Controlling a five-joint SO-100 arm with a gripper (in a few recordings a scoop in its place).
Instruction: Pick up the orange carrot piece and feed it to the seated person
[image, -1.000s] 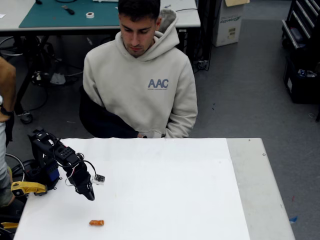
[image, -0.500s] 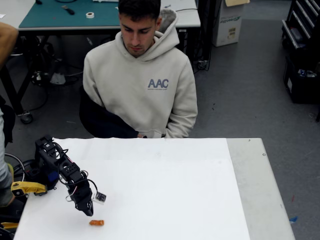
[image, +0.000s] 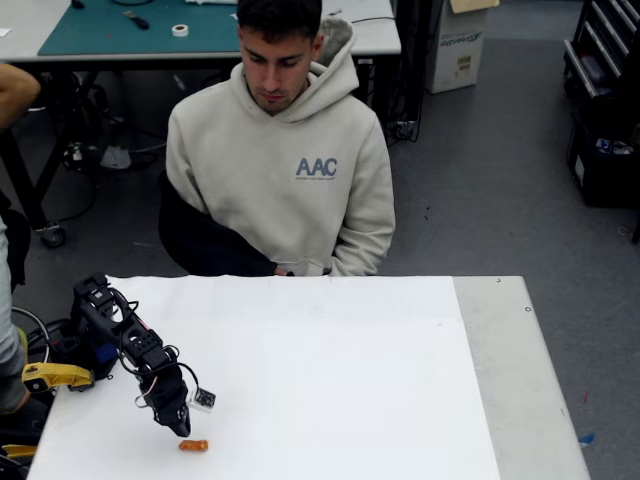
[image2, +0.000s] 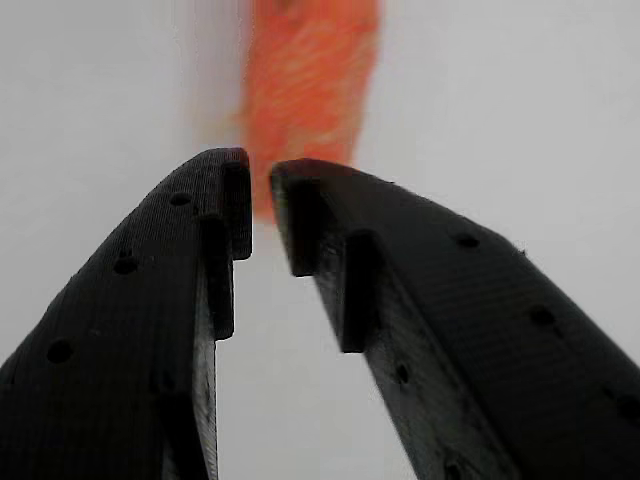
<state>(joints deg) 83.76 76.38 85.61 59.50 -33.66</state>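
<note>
Lying on the white table top (image: 330, 380) near its front left corner in the fixed view: the orange carrot piece (image: 193, 445), small, oblong, long side running left-right. Nothing holds it. In the wrist view the carrot (image2: 308, 95) is a blurred orange block past the fingertips, its near end showing in the gap between them.

Black gripper (image: 181, 428) tilted down, tip just above and left of the carrot; contact cannot be told. Wrist view shows the gripper (image2: 260, 205) with fingers nearly together, a narrow slit left at the tips, clamped on nothing. Small white block with a dark face hangs off the gripper's side (image: 203, 400). Arm (image: 120, 340) black, wired, rising from its base at the table's left edge; yellow clamp (image: 55, 375) beside the base.

Surface: plain white sheet, matte, over a grey table whose bare strip (image: 515, 380) shows on the right.

Seated person (image: 285, 170) behind the far edge, beige hoodie, blue "AAC" lettering, head bowed toward the table. Another person's arm (image: 15, 90) at the left edge.

Room: grey floor (image: 490, 180), a workbench with a green mat (image: 120, 30) behind, tape roll (image: 180, 30) on it, cardboard box (image: 460, 45), dark shelving (image: 605, 100) right
</note>
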